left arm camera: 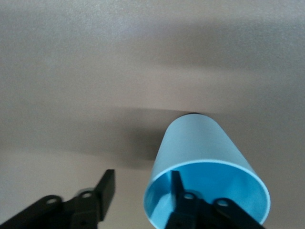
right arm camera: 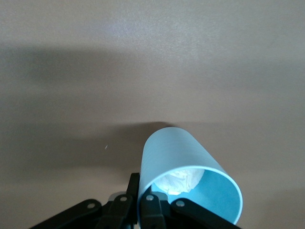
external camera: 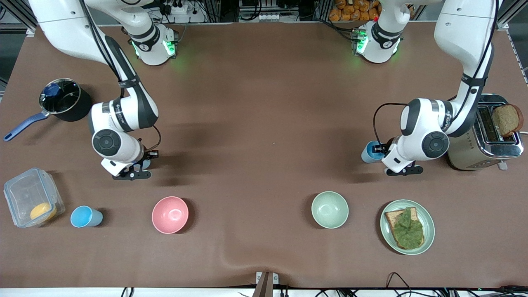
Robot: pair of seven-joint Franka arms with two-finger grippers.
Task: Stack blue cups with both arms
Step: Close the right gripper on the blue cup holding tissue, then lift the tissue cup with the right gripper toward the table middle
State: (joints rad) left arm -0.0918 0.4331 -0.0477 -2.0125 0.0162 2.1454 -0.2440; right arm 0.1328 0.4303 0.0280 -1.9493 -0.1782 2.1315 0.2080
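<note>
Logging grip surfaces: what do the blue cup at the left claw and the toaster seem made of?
The sky-blue cup at the left claw looks like thin plastic, smooth and satin: even colour, thin rim, soft sheen. The toaster looks like polished metal, probably steel: mirror-like silver casing.

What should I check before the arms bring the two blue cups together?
1. Right gripper has its cup: ok, shut on the rim of the paler cup.
2. Left gripper has its cup: not ok, it is open, with one finger inside the brighter cup and the other outside, apart from the wall.
3. Paler cup is empty: not ok, there is a white lump inside.
4. Cups are lifted off the table: cannot tell.
5. Table between the arms is bare: ok.
</note>
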